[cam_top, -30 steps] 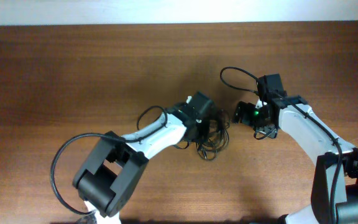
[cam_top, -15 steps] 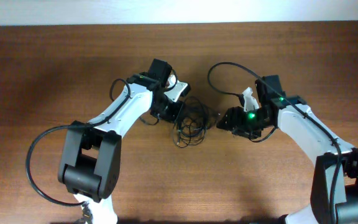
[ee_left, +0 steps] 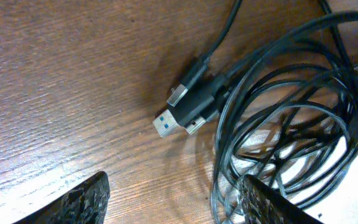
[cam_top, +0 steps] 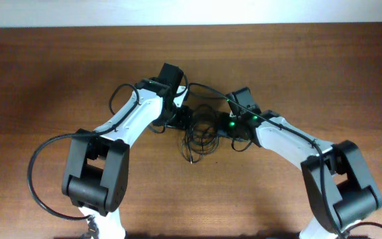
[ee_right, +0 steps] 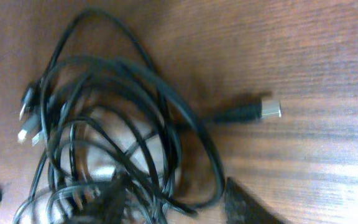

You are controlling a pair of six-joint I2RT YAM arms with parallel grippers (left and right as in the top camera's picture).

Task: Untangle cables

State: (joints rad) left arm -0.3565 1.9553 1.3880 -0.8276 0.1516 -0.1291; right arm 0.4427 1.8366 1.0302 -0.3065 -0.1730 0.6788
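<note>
With the knotted cables lying in the middle of the table, the left gripper gaping empty at their edge and the right gripper half-open astride several strands, a pinch on more than one strand would likely drag or tighten the whole bundle.

No legible text, labels, brands or numbers visible

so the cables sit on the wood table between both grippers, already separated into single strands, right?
Not separated: the cables are one tangled bundle of overlapping loops, clear in the right wrist view. They do sit on the wood table between the left gripper and right gripper.
</note>
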